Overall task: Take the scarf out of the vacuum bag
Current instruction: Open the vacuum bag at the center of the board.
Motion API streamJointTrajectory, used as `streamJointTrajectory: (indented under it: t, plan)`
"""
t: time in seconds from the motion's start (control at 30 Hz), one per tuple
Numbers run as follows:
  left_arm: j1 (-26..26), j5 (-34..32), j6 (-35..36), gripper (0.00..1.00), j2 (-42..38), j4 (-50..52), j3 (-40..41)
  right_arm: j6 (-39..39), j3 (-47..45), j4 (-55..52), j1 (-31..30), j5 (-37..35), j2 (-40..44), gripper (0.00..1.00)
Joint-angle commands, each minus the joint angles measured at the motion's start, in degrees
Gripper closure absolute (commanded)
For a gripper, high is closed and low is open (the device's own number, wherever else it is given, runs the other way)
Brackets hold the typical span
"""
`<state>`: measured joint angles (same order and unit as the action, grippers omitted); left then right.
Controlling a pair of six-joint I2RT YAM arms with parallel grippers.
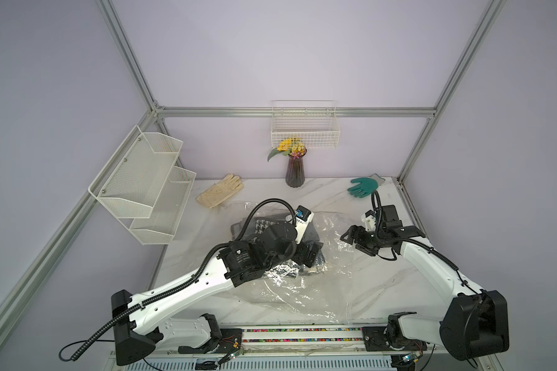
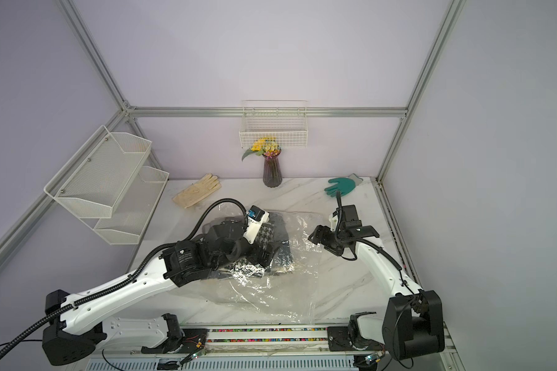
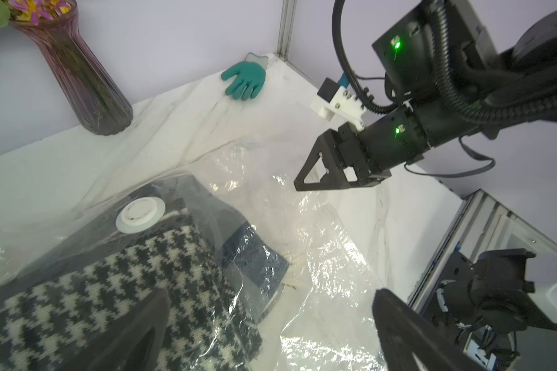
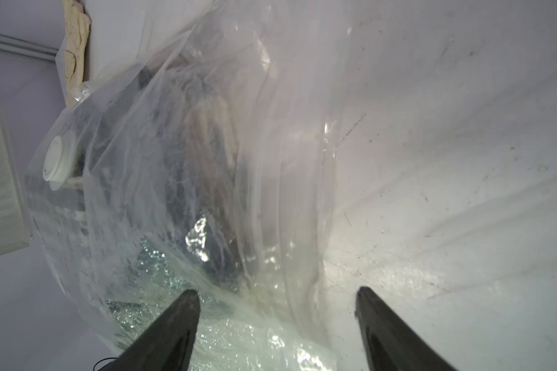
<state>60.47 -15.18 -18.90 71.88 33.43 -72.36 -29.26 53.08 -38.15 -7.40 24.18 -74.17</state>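
Note:
The vacuum bag (image 1: 319,289) (image 2: 270,298) is clear crinkly plastic spread over the middle of the table. Its round white valve cap (image 3: 140,214) (image 4: 56,159) faces up. Inside lies the scarf (image 1: 261,227) (image 2: 266,236) (image 3: 94,289), folded, in black-and-white houndstooth. My left gripper (image 1: 309,257) (image 2: 267,257) (image 3: 272,294) hangs open over the scarf's end. One of its fingers (image 3: 142,324) looks hazy against the scarf, the other is over empty plastic. My right gripper (image 1: 346,236) (image 2: 312,236) (image 4: 277,292) is open at the bag's right edge, with a plastic fold between its fingers.
A purple vase (image 1: 295,173) with yellow flowers stands at the back. A cream glove (image 1: 221,191) lies back left and a green glove (image 1: 364,188) back right. There is a white mesh shelf (image 1: 145,183) on the left wall and a wire basket (image 1: 304,128) on the back wall.

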Motion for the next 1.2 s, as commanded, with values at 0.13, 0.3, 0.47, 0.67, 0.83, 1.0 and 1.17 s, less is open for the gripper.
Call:
streamJointTrajectory:
  t: [0.13, 0.3, 0.47, 0.67, 0.83, 1.0, 1.17]
  plan:
    - [3.8, -8.0, -6.1, 0.0, 6.0, 13.2, -3.5, 1.0, 3.2, 3.1, 0.2, 2.4, -2.7, 0.32]
    - [4.7, -8.8, -7.7, 0.0, 4.1, 12.1, 2.4, 1.4, 5.8, 0.6, 0.2, 2.4, -2.1, 0.46]
    - [7.1, -14.9, -6.6, 0.0, 5.1, 15.1, -0.6, 1.0, 8.8, -2.3, -0.8, 3.5, -2.6, 0.64]
    - [11.8, -13.8, -6.3, 0.0, 10.8, 15.9, -10.3, -0.2, 15.5, -6.5, -8.6, -2.1, -4.1, 0.66]
    - [14.6, -11.6, -11.0, 0.01, 14.6, 16.6, -16.7, -1.8, 19.1, -7.6, -12.8, -4.7, -6.9, 0.68]
    - [17.4, -14.6, -15.5, 0.08, 16.5, 16.5, -17.4, -2.8, 21.5, -7.7, -14.9, -4.8, -8.2, 0.69]
    - [18.3, -15.5, -19.8, 0.22, 19.3, 16.1, -17.8, -2.8, 23.5, -7.8, -15.4, -3.3, -9.2, 0.73]
